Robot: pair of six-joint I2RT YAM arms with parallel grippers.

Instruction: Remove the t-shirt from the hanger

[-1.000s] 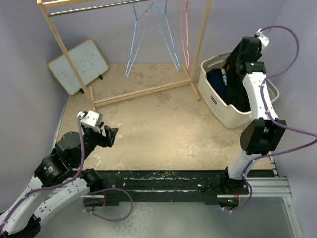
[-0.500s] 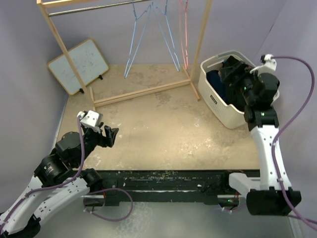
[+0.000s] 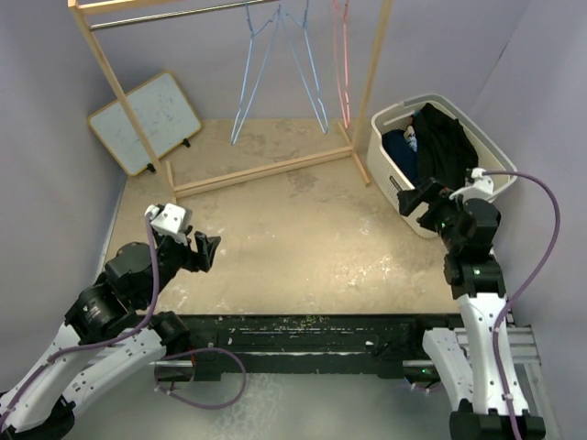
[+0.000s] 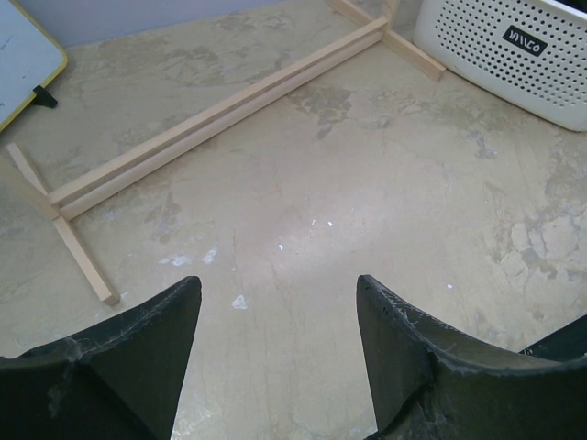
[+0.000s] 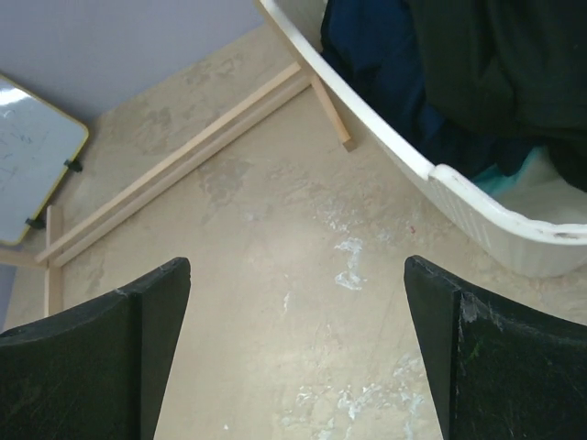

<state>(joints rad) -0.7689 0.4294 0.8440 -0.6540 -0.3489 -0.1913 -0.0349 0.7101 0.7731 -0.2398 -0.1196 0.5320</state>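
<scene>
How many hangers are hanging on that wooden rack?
3, it seems: two overlapping blue hangers on the rail, and one pink hanger just right of them. The overlap could hide another.

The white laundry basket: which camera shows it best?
The top external view: the whole basket shows, dark clothes inside. The right wrist view catches only its near rim and some clothes; the left wrist view, just a perforated wall corner.

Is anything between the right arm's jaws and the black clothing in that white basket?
Only the near wall of the basket. The right gripper sits outside it, jaws open. The black clothing lies inside, uncovered from above.
</scene>
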